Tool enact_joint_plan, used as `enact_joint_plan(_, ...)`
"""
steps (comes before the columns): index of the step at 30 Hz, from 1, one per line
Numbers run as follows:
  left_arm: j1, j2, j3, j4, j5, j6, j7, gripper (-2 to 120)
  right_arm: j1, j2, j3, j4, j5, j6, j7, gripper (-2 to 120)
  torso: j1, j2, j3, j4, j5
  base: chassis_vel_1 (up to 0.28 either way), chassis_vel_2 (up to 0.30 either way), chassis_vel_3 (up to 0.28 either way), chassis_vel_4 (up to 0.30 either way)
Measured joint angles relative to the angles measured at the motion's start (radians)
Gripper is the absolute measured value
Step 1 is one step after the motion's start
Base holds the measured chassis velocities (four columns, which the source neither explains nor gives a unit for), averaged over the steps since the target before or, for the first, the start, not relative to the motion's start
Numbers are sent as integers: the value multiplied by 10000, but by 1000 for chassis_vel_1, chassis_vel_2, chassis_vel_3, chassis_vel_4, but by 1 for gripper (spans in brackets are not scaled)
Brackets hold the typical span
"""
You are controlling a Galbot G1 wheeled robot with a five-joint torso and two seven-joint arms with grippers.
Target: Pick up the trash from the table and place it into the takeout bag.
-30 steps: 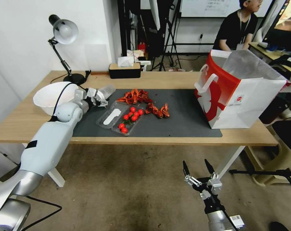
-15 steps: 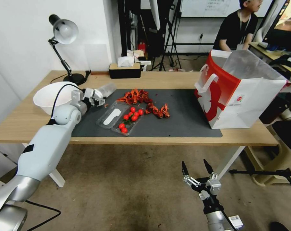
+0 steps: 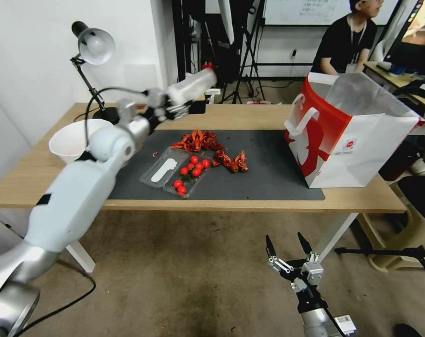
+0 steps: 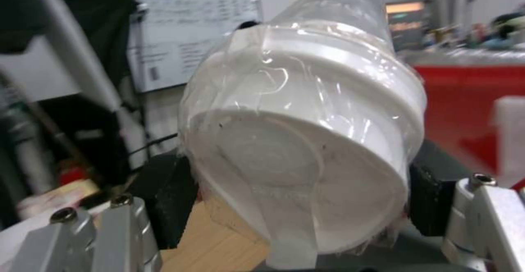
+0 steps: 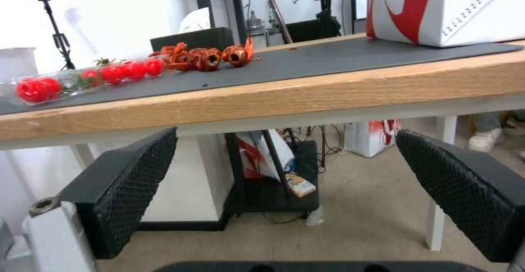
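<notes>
Currently my left claw [image 3: 175, 108] is pinching a clear plastic cup with a white lid [image 3: 190, 87], both pads pressed on the lid end; the left wrist view confirms the lid [image 4: 306, 173] seated between them. I hold the cup aloft above the rear of the long light-wood tabletop [image 3: 250, 115], clear of the dark grey mat [image 3: 264, 173]. Its long axis runs outward from the claw and tilts upward, base end leading, pointing towards my right.

That is the relation that matters: the large boxy white paper takeout bag with red side panels [image 3: 357, 140] stands well apart on my right, mouth open upward, with the claw roughly level with its rim. My judgement is the carry must run rightward and gain height.

The left arm is extended forward, wrist raised.

My right claw [image 3: 289, 243] hangs spread and empty below the tabletop edge, nearer the bag but idle.
</notes>
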State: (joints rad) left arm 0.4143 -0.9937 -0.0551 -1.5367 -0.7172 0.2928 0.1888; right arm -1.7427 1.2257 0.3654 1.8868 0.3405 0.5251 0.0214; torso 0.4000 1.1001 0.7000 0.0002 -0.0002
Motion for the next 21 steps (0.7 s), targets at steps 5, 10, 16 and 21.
enact_joint_plan(5,-1074,-425,1204,-294,-697,6,175,72,-65,13,46,37,-4,-1,13,100,0,0,0,-3,4,0,0,0,0)
enact_joint_plan(10,-1939,-958,2117,-252,-1043,18,193,72,-92,51,80,38,-7,-1,21,100,0,0,0,-2,7,0,0,0,0)
enact_joint_plan(16,-3611,-2273,3956,346,-1126,106,-4,72,-103,230,117,-39,-148,12,42,100,1,0,1,-4,4,0,0,0,0)
enact_joint_plan(21,-4595,-3520,5076,984,-23,550,-292,72,-90,459,132,-84,-308,14,66,100,1,-1,1,-2,4,0,0,0,0)
